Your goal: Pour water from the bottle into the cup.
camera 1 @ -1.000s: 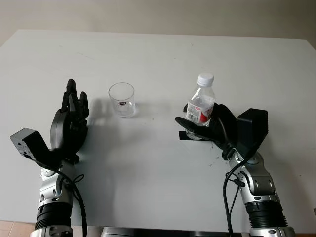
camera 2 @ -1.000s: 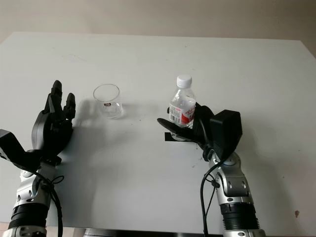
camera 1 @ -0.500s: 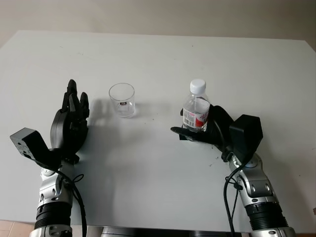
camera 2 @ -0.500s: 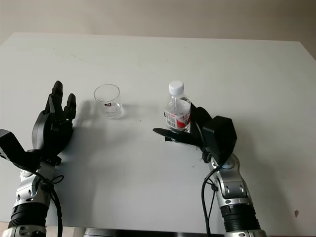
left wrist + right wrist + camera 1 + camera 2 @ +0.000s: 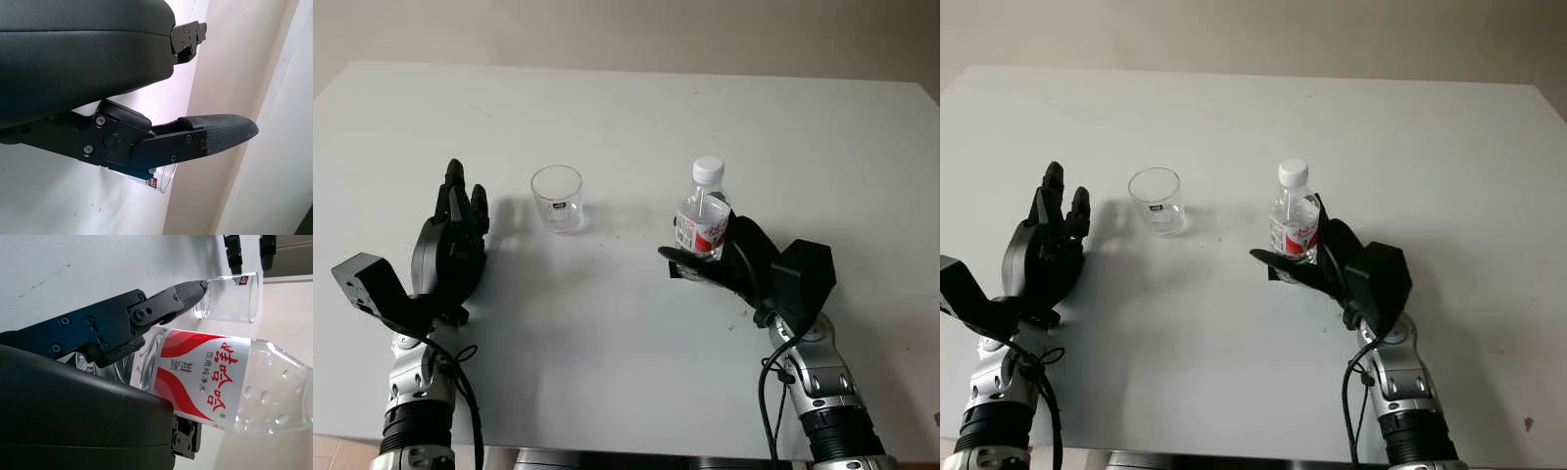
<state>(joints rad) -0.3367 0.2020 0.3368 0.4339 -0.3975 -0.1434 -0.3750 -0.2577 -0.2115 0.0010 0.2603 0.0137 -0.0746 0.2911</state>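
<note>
1. White table [image 5: 636, 108] spans the head views, both arms come in from the bottom edge.
2. Left hand [image 5: 452, 245] at the left side of the table, open, holds nothing. Fingertips point toward the far edge. It sits just left of the cup, apart from it, not touching.
3. Left wrist view: black shell of the hand, one padded finger [image 5: 220, 133] reaching out, and the cup's rim with its small red mark showing just under the finger mount.
4. Clear glass cup [image 5: 557, 198] stands upright on the table, left of centre, between the two hands. Small red label on its near side. Looks empty; can't tell for sure.
5. Small plastic water bottle [image 5: 704, 218] right of centre, well apart from the cup. White cap [image 5: 707, 169] on, red-and-white label, standing roughly upright with a slight lean.
6. Right hand [image 5: 724, 258] is wrapped around the bottle's lower half, fingers curled around it, one finger reaching out toward the cup side. Can't tell if the bottle base touches the table or is just off it.
7. A dark flat patch under the bottle and hand on the table; can't tell what it is.
8. Right wrist view: bottle label [image 5: 200, 374] pressed against the black palm shell, a fingertip [image 5: 190, 291] across the bottle, the cup [image 5: 230, 297] beyond it.
</note>
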